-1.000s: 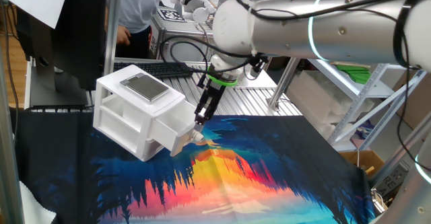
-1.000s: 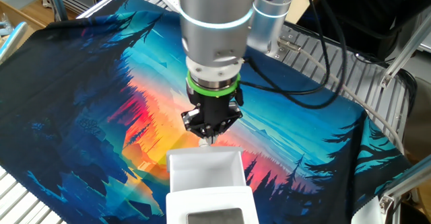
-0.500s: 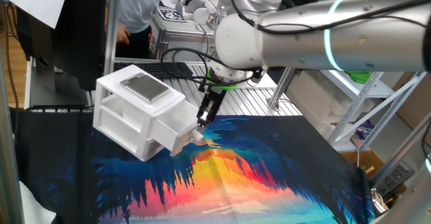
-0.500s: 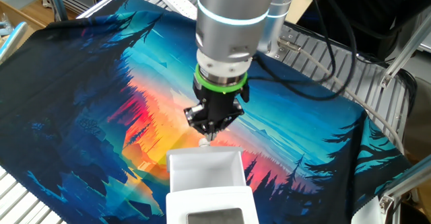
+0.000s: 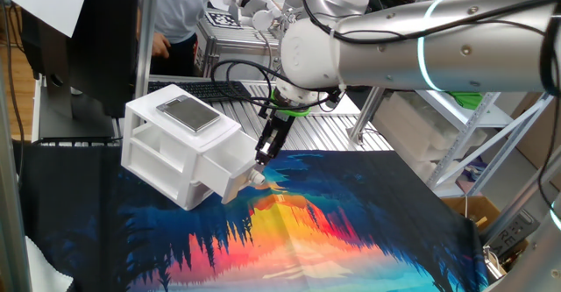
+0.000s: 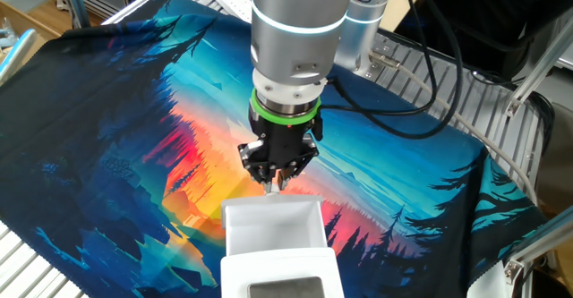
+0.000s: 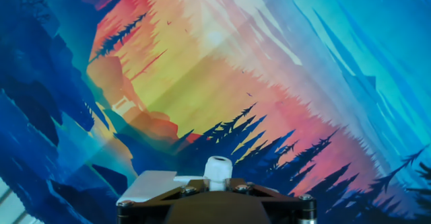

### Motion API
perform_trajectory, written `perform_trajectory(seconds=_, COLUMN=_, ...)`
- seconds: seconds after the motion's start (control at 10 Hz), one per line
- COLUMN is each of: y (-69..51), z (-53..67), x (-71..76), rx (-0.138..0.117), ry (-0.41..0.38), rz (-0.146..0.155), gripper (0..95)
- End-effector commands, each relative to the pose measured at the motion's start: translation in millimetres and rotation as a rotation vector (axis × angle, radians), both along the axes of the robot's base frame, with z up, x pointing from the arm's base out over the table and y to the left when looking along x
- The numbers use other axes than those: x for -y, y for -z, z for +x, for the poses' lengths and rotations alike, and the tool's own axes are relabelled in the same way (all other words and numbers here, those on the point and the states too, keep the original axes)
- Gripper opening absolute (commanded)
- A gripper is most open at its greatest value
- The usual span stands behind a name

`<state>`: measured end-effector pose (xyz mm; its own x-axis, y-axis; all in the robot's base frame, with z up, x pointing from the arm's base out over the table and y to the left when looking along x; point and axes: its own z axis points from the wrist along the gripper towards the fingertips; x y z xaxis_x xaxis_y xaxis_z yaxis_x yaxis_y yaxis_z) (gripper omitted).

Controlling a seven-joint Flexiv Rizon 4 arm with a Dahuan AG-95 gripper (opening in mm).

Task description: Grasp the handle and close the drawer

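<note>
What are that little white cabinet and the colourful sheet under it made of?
The small white two-drawer cabinet looks like smooth moulded plastic: uniform white with a faint sheen. The forest-sunset printed sheet seems to be matte fabric, since its edges drape and wrinkle softly.

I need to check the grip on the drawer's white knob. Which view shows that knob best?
The hand view: the handle sits centred and unobstructed just ahead of the gripper. One fixed view shows it only as a small nub under the fingertips; in the other fixed view the gripper mostly hides it above the drawer.
</note>
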<state>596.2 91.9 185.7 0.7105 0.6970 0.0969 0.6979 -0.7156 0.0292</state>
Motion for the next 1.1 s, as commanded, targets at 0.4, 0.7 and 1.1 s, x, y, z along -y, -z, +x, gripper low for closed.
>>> perform_trajectory(seconds=0.4, y=5.6, z=0.1, x=4.7, rx=0.013, ry=0.024, rz=-0.002, gripper=38.0)
perform_trajectory(seconds=0.7, y=9.9, z=1.1, x=6.9, rx=0.017, ry=0.03, rz=-0.004, gripper=38.0)
perform_trajectory(seconds=1.1, y=22.0, z=0.2, x=1.9, rx=0.037, ry=0.042, rz=0.0, gripper=57.0)
